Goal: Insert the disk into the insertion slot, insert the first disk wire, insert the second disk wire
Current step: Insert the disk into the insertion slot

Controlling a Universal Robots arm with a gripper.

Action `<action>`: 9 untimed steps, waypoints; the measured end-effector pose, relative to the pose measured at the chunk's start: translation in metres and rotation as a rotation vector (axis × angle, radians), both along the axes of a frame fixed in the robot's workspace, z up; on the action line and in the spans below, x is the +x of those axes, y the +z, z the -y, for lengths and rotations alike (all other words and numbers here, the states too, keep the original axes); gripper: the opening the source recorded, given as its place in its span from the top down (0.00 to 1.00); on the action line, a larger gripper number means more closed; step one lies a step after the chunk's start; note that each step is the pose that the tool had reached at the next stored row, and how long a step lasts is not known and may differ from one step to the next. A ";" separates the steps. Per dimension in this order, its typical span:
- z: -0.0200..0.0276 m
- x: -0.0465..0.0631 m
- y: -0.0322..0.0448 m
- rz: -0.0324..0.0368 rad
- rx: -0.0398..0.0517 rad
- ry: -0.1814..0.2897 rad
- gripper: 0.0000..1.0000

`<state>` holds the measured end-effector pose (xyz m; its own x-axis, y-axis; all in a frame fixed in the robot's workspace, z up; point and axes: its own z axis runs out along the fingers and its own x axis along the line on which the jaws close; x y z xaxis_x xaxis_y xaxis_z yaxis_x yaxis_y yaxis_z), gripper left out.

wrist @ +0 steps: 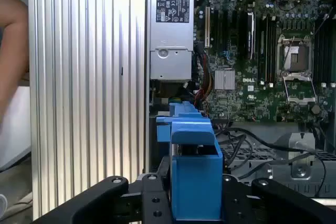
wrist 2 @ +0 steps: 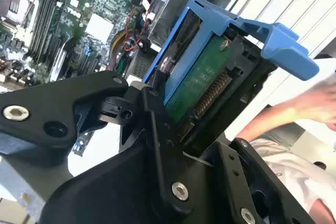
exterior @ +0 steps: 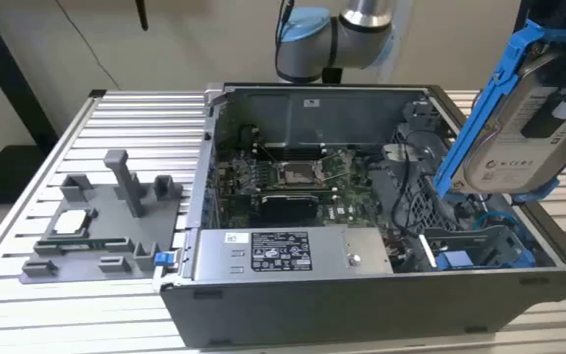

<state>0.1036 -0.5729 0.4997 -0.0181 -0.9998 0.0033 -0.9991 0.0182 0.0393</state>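
My gripper (exterior: pixel 556 118) is shut on the disk (exterior: pixel 517 158), a silver-grey drive in a bright blue carrier. It holds the disk tilted on edge, above the open computer case at the exterior view's right. In the second wrist view the black fingers (wrist 2: pixel 152 114) clamp the carrier, and the disk (wrist 2: pixel 197 85) shows its green circuit-board side. In the first wrist view the blue carrier (wrist: pixel 194 161) stands between the gripper (wrist: pixel 197 198) jaws. The insertion slot (exterior: pixel 474 252), grey metal with blue fittings, lies below the disk in the case's near right corner. Black and blue cables (exterior: pixel 411 195) lie beside it.
Inside the open case (exterior: pixel 362 310) sit the motherboard (exterior: pixel 293 177) and the grey labelled power-supply box (exterior: pixel 283 251). A grey fixture with parts (exterior: pixel 96 221) rests on the ribbed metal table (exterior: pixel 135 118) at the exterior view's left. A person's arm (wrist 2: pixel 294 114) is close to the table edge.
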 end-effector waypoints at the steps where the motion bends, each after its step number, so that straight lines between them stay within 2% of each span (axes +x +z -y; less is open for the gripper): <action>1: 0.0000 0.000 0.0000 0.0000 0.0000 0.000 1.00; 9: 0.0019 0.000 -0.0004 0.0000 -0.0002 0.000 1.00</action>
